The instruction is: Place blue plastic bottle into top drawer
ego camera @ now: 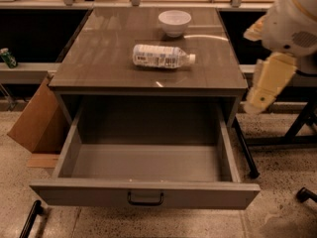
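The blue plastic bottle (162,56) lies on its side in the middle of the grey cabinet top, white cap pointing right, looking pale with a white label. The top drawer (143,194) is pulled fully open below it and is empty inside, with a dark pull handle at the centre of its front panel. My gripper (267,86) is a cream-coloured piece hanging from the white arm at the right edge, beside the cabinet's right side and apart from the bottle. It holds nothing that I can see.
A white bowl (174,22) stands at the back of the cabinet top (99,58). A cardboard box (34,123) leans against the cabinet's left side. A dark table leg (245,148) slants down on the right. A green can (7,57) sits on a shelf at far left.
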Available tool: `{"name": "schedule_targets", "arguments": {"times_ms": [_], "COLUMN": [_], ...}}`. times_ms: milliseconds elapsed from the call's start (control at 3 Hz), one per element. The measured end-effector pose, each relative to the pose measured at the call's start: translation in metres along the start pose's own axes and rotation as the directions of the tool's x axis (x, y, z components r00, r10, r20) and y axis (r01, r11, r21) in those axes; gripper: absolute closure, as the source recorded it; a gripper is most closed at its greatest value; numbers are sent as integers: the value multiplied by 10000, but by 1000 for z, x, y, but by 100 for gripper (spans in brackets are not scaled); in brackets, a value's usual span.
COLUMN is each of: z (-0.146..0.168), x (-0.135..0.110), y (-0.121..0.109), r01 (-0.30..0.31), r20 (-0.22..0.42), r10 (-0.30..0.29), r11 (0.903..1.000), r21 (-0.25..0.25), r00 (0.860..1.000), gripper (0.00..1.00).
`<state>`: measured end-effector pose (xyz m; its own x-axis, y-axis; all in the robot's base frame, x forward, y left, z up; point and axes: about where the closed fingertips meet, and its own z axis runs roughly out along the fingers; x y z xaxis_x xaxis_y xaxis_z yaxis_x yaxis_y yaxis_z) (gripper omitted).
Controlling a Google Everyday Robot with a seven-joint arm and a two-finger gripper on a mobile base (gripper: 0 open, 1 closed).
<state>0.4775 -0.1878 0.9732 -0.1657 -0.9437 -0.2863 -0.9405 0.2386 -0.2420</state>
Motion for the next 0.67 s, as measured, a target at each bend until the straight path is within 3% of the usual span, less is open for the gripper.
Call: {"name": "schedule_targets", "arguments": {"times_ms": [333,667], "z": [26,54], "x": [-39,-73], "y": [-32,-55], "r01": [113,-228], "r20": [1045,1922], "r10": [-94,283], "r11": [9998,9993], "r21": [-177,-306], "r00": [9945,9810], "gripper": [0,0]}}
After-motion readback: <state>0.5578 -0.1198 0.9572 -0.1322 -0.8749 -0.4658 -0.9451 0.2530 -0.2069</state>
